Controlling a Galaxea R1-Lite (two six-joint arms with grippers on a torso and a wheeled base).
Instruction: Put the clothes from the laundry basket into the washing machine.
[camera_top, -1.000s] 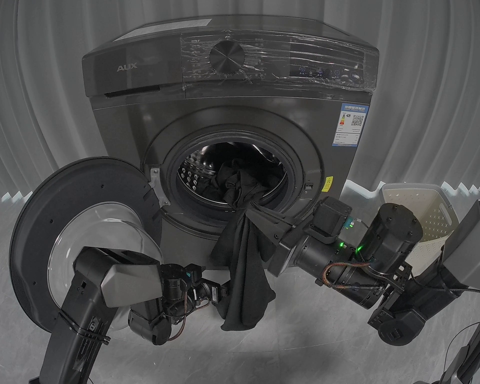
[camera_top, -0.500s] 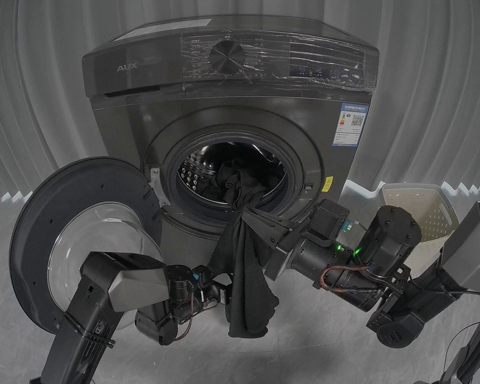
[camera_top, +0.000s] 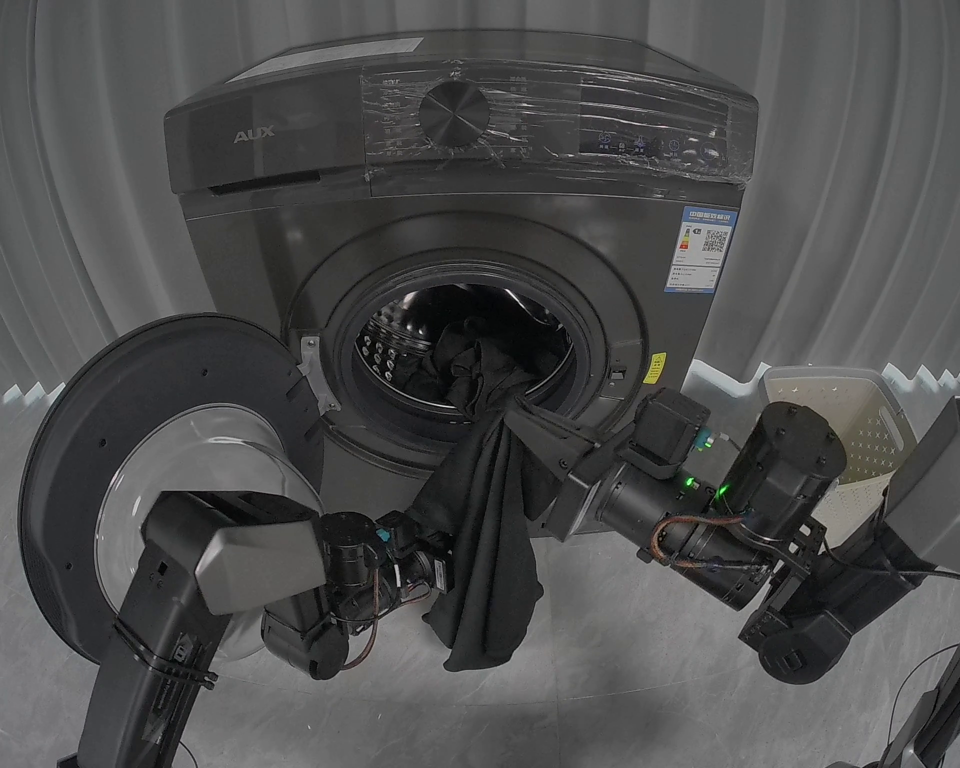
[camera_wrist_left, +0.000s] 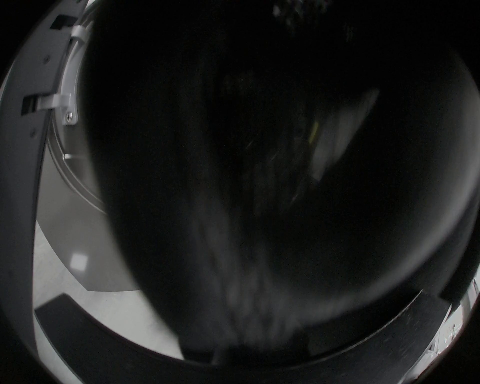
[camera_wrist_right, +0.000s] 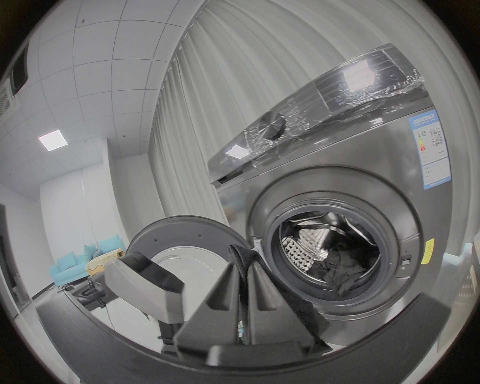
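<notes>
My right end effector (camera_top: 515, 425) is pressed together and pinches the upper part of a black garment (camera_top: 490, 540). It is just in front of the lower rim of the round opening of the washing machine (camera_top: 460, 230). In the right wrist view the two fingers (camera_wrist_right: 220, 300) stand close side by side, with a fold of the cloth coming out between them. The right arm comes in from the right side, low and almost level, and the wrist points toward the opening.

At the pinch, the upper end of the garment is outside the drum, apart from the other dark clothes (camera_top: 470, 360) inside. The rest hangs down in front of the machine, and its lower end is above the floor (camera_top: 620, 680).

My left end effector (camera_top: 437, 572) is low, at the left edge of the hanging cloth and touching it. It is pressed together, though the cloth covers most of the left wrist view. The left arm is bent in front of the open door (camera_top: 160, 430), which is swung out to the left.

The white laundry basket (camera_top: 860, 420) stands to the right of the machine, behind my right arm.
</notes>
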